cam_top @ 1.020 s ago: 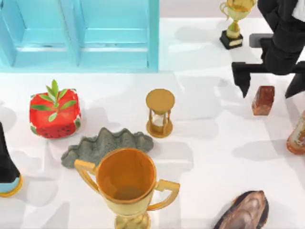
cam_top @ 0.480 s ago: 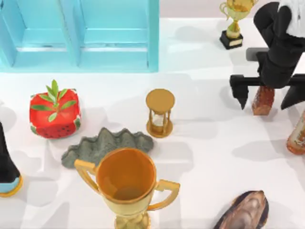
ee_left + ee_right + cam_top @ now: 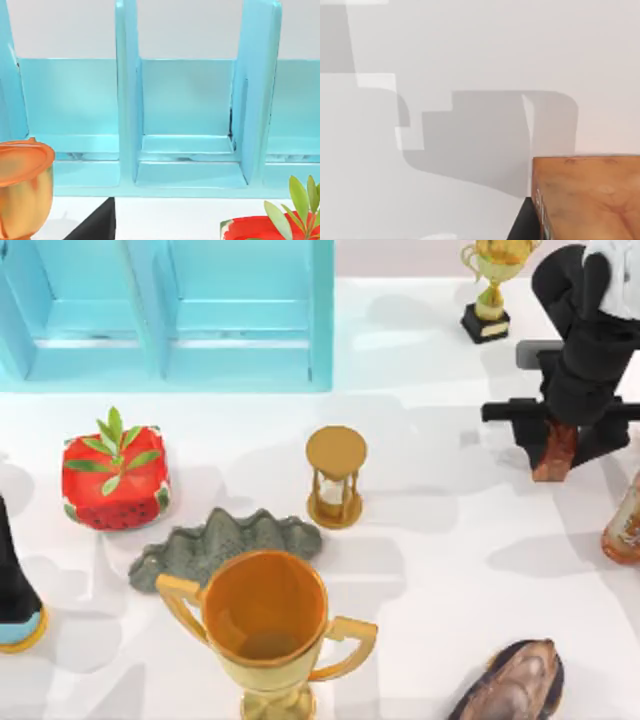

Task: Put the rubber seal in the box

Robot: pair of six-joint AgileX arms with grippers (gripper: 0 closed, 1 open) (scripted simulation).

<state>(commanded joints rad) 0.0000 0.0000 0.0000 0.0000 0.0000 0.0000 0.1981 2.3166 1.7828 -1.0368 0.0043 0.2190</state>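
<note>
Right gripper (image 3: pixel 560 445) fingers seemingly closed around rubber seal (image 3: pixel 555 455), long axis upright, slightly tilted.

The right gripper (image 3: pixel 556 445) covers the rubber seal's (image 3: pixel 556 454) top, so finger contact can't be judged. The orange-brown bottle (image 3: pixel 624 520) runs off the right edge.

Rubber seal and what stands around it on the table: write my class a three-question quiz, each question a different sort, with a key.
1. True or false: the right gripper is down over the rubber seal.
2. Which stands nearest the large trophy? A) small trophy B) grey shell C) bottle
3. Fill in: the box is coloured ____.

Key: 1 true; 2 B; 3 blue.
</note>
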